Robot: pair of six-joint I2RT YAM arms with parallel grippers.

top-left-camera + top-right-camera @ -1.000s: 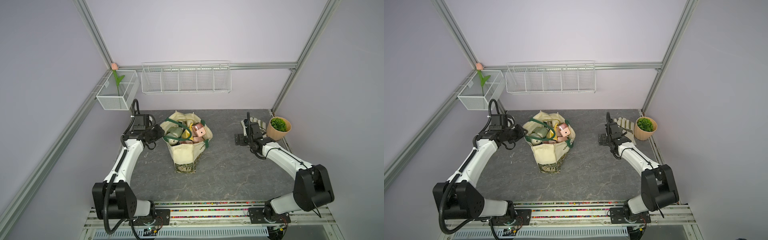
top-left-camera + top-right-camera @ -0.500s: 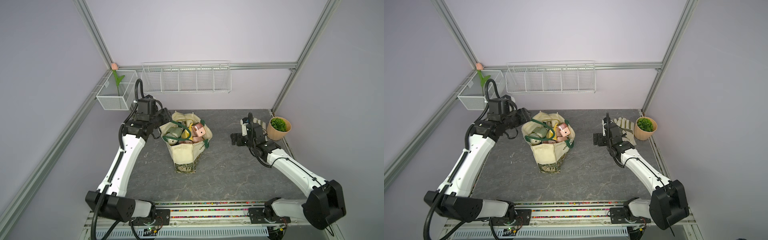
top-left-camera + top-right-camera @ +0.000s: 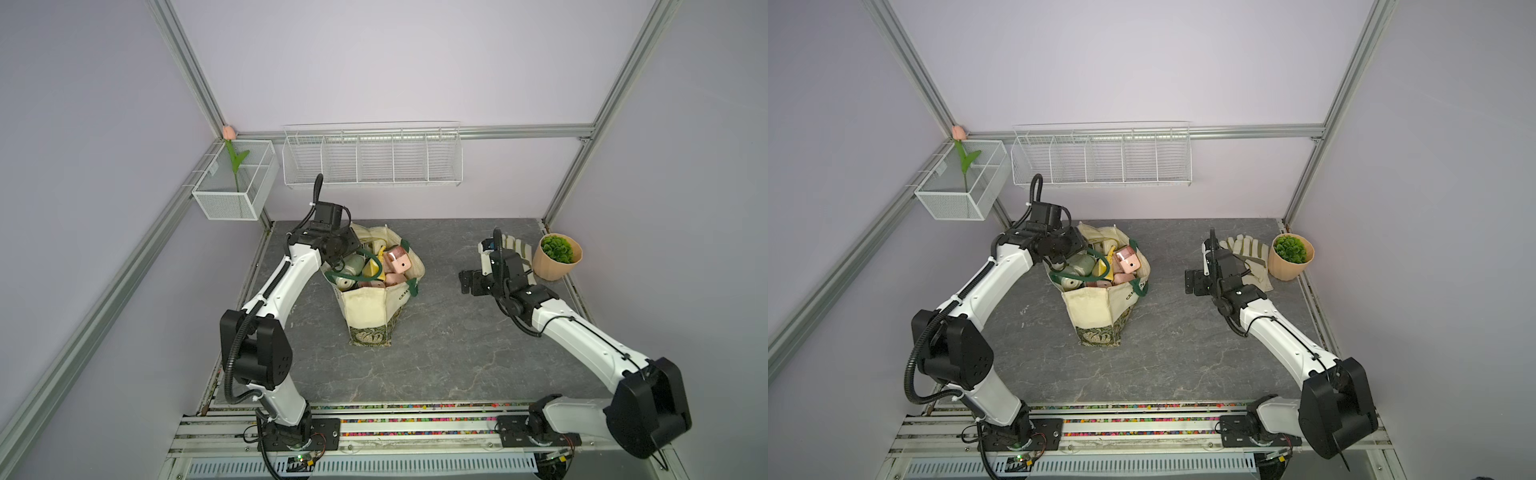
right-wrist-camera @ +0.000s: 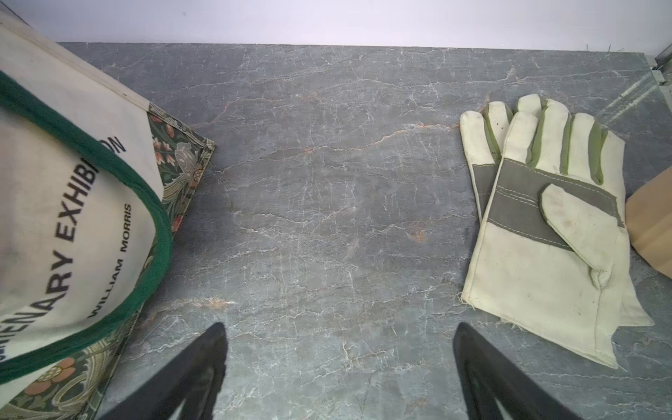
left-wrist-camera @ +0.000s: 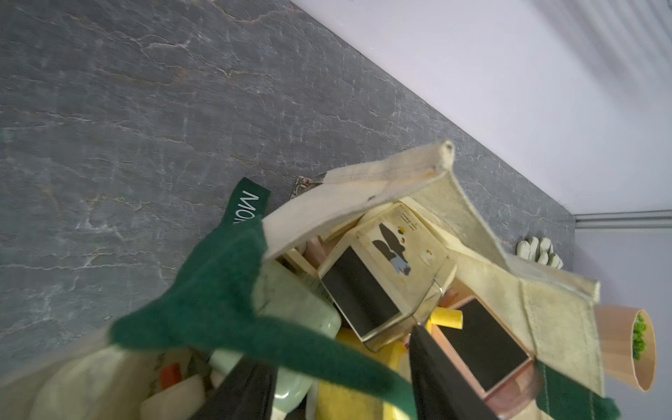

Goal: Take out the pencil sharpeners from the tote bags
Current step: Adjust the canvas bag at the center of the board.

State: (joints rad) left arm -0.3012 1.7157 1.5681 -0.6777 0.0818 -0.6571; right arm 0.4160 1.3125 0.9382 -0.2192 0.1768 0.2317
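Canvas tote bag (image 3: 370, 307) stands upright mid-table, mouth open, and the pencil sharpeners (image 3: 397, 259) are all inside, heaped to the rim. None lies on the table (image 4: 327, 163) yet.

Left gripper (image 5: 334, 349) hangs over the bag mouth, fingers apart. A pale green sharpener (image 5: 302, 312) sits below the gap and the dark green handle (image 5: 218, 312) crosses it. We see nothing held. Right gripper (image 4: 338, 327) is spread wide over bare stone, between the tote and the work gloves (image 4: 545, 225), touching neither.

Risks, as we judge them:
- Closing now could pinch the handle along with, or instead of, a sharpener. A lift would then drag the whole bag.
- The bag is soft and top-heavy and nothing braces it, so a sideways tug could tip it and spill the heap.
- The sharpeners are smooth and boxy, so a corner grip may slip.

Writing read:
- On the bag face, "…ENARY EXHIBI…ON" and "WILLIAM MORRIS".
- On a green tag, "MO…".
- The cream sharpener (image 5: 385, 276) carries a small printed figure, with text too small to read.
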